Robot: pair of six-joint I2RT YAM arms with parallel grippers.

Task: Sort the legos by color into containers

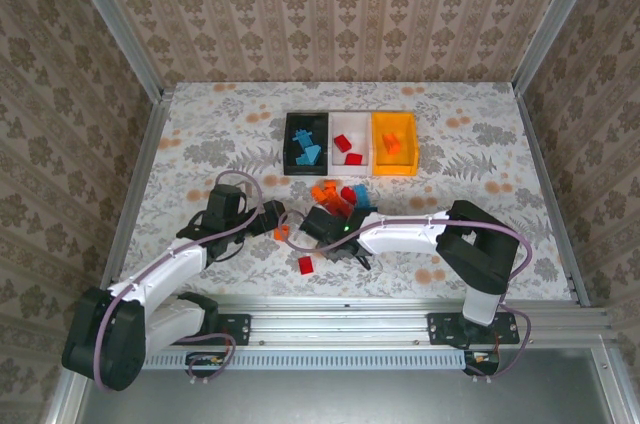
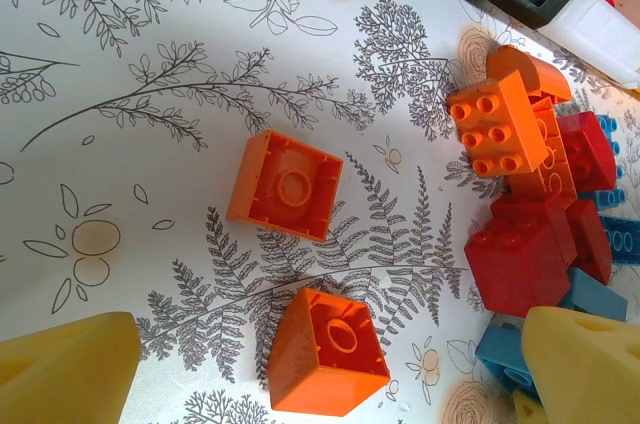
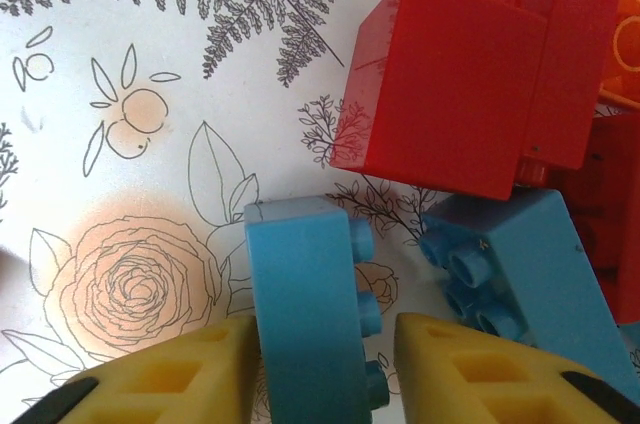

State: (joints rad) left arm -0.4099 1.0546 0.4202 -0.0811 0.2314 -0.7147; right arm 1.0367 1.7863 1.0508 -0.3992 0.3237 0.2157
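Risk: slip. Straddled light blue brick point(image 3: 300, 284) on table point(image 3: 150, 94), beside red brick point(image 3: 450, 84), with right gripper point(image 3: 325, 364); could not tell whether clamped. Met studs on one side, so might twist free when lifted. Hung left gripper point(image 2: 325, 369) splayed wide above two orange bricks point(image 2: 285, 184).

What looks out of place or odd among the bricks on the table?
A red brick lies alone on the near side, well apart from the main pile. One orange brick and a second orange brick, beside the pile, lie upside down, hollow sides up. Nothing looks damaged.
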